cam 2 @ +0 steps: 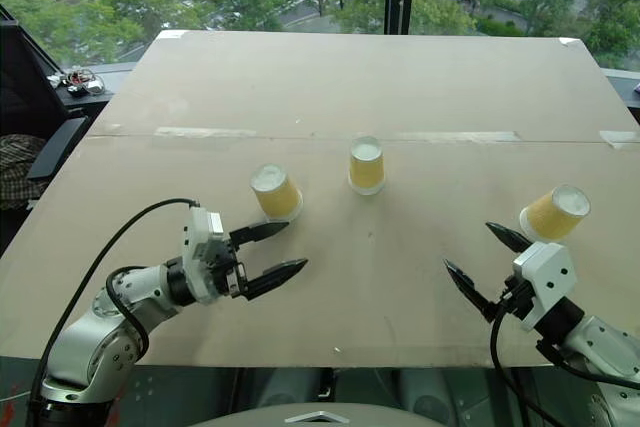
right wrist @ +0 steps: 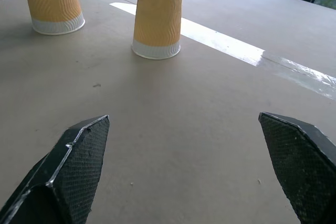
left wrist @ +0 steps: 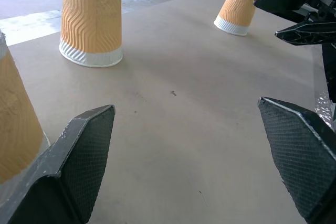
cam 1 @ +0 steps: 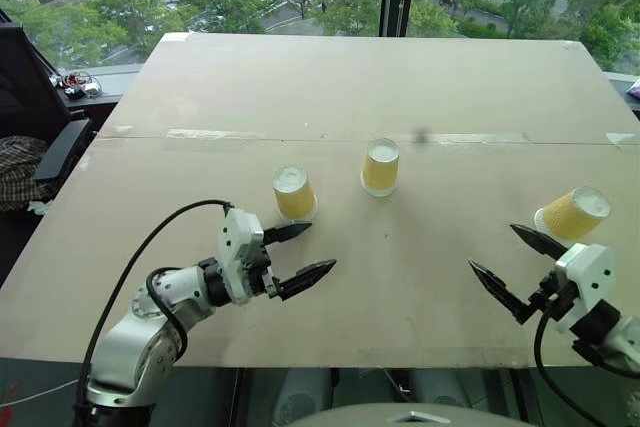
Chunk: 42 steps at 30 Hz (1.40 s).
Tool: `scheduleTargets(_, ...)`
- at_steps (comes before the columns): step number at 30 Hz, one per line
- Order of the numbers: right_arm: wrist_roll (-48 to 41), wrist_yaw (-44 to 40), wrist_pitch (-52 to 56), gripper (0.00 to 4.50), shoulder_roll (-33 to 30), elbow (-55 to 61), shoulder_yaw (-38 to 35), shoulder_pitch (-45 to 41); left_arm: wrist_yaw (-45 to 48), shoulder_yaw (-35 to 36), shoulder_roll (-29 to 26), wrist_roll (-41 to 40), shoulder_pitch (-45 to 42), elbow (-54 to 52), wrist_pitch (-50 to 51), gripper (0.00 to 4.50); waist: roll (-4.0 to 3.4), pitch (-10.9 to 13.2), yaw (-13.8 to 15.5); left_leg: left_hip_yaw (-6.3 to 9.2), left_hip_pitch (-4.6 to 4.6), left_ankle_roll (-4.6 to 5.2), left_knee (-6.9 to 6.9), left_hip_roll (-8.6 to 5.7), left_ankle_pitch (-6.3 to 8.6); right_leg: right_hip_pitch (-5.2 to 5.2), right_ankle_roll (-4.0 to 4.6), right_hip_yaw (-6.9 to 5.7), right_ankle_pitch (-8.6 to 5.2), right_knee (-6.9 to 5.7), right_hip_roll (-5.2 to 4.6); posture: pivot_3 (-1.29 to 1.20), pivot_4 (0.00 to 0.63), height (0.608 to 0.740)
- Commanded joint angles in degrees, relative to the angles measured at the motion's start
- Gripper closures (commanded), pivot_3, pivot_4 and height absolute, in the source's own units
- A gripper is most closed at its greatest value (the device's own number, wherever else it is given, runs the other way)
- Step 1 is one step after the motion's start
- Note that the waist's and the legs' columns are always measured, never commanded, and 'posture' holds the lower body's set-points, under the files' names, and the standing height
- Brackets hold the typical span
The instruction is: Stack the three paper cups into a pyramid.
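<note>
Spread fingers (cam 1: 300, 250); 3 separate upturned cups (cam 1: 380, 167)

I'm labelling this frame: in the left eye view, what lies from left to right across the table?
Left gripper → left cup → middle cup → right gripper → right cup.

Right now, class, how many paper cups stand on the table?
3, all upside down and apart. One sits just beyond the left claw, one stands mid-table near the tape seam, and one sits at the right side beyond the right claw. None looks hidden.
</note>
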<state>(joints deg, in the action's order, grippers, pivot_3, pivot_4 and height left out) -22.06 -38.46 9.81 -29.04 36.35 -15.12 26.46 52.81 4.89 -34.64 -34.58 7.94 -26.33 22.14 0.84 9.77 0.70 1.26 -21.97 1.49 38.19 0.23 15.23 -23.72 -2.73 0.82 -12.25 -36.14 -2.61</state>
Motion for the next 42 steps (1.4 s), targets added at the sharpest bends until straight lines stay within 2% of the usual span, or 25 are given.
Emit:
scheduleTargets(1,-1.18,1.20,3.96,0.00,-1.62,4.54,1.81,-2.28,-1.49,1.10,1.04,-2.19,-0.61,-2.21,0.13,0.02,0.00,0.00,-0.08,-0.01,0.01,0.00,0.00,0.00,0.00,0.00,0.00,0.01,0.00,0.00,0.00,0.00,0.150,0.740)
scheduleTargets(5,-1.79,2.63,10.77,0.00,-3.52,5.88,6.11,-8.78,-4.73,1.53,3.21,-1.19,-1.36,-2.33,-1.17,0.02,0.02,-0.01,-0.10,0.01,0.05,0.00,0.09,0.00,0.00,0.02,0.00,0.01,0.01,-0.10,0.00,0.00,0.150,0.740)
scheduleTargets(7,-2.10,4.34,15.02,0.00,-2.89,4.22,9.41,-15.38,-4.49,1.59,4.37,-0.02,-0.44,-2.11,-4.35,0.02,0.04,-0.01,-0.27,-0.03,0.08,0.00,0.09,0.00,0.00,0.03,0.01,0.06,0.01,-0.12,0.02,0.00,0.150,0.740)
scheduleTargets(11,-0.54,6.28,19.13,0.00,0.25,-0.47,16.66,-26.72,0.82,5.40,2.01,-8.09,1.75,-2.88,-1.43,0.02,0.10,0.00,-0.66,0.01,0.06,0.00,0.06,0.01,0.00,0.01,0.08,0.02,0.05,-0.12,0.06,0.00,0.150,0.740)
scheduleTargets(14,2.20,7.74,20.11,0.00,2.17,-5.11,20.14,-33.64,4.70,8.17,-0.60,-9.57,3.87,-2.99,-2.26,0.02,0.09,0.01,-0.74,0.12,-0.01,0.00,0.05,0.01,0.00,-0.04,0.24,-0.11,0.14,-0.12,0.08,0.00,0.150,0.740)
scheduleTargets(18,3.98,12.67,23.24,0.00,7.81,-11.95,21.62,-43.49,6.11,13.15,-2.48,-11.60,7.06,-3.70,-2.37,0.02,0.07,0.04,-1.25,0.06,-0.04,0.01,0.05,0.00,0.00,-0.09,0.26,-0.04,0.16,-0.12,0.07,0.00,0.150,0.740)
scheduleTargets(27,5.38,16.65,25.40,0.00,18.44,-23.62,24.43,-54.89,5.68,18.25,-2.38,-13.35,12.12,-6.85,-2.43,0.02,0.04,0.06,-1.61,0.07,-0.03,0.00,0.01,0.01,0.00,-0.12,0.28,-0.04,0.17,-0.15,0.08,0.00,0.150,0.740)
scheduleTargets(33,10.57,18.66,20.62,0.00,21.65,-35.50,25.79,-60.41,4.68,18.75,-1.87,-13.62,13.93,-9.00,-2.42,0.02,0.04,0.06,-1.70,0.04,0.00,0.00,0.01,0.00,-0.01,-0.12,0.29,0.00,0.18,-0.19,0.07,0.00,0.150,0.740)
scheduleTargets(36,11.51,18.91,19.20,0.00,22.26,-37.63,25.12,-61.37,4.31,18.75,-1.70,-13.42,14.30,-9.40,-2.54,0.02,0.01,0.08,-1.65,0.04,-0.02,0.00,0.00,0.00,-0.01,-0.14,0.31,-0.01,0.19,-0.19,0.07,0.00,0.150,0.740)
scheduleTargets(39,12.92,18.67,17.67,0.73,21.92,-38.73,25.13,-61.70,3.82,18.53,-1.64,-13.33,14.27,-9.68,-2.62,0.00,-0.01,0.09,-1.69,0.04,-0.05,0.00,-0.02,0.00,-0.01,-0.19,0.31,-0.01,0.19,-0.19,0.07,0.00,0.150,0.740)
scheduleTargets(42,13.04,17.94,17.33,2.06,21.94,-38.63,24.85,-61.32,3.56,18.13,-1.72,-13.25,13.91,-9.72,-2.56,0.00,-0.01,0.09,-1.72,0.04,-0.05,0.00,-0.03,0.00,-0.01,-0.19,0.31,-0.01,0.19,-0.19,0.07,0.00,0.150,0.740)
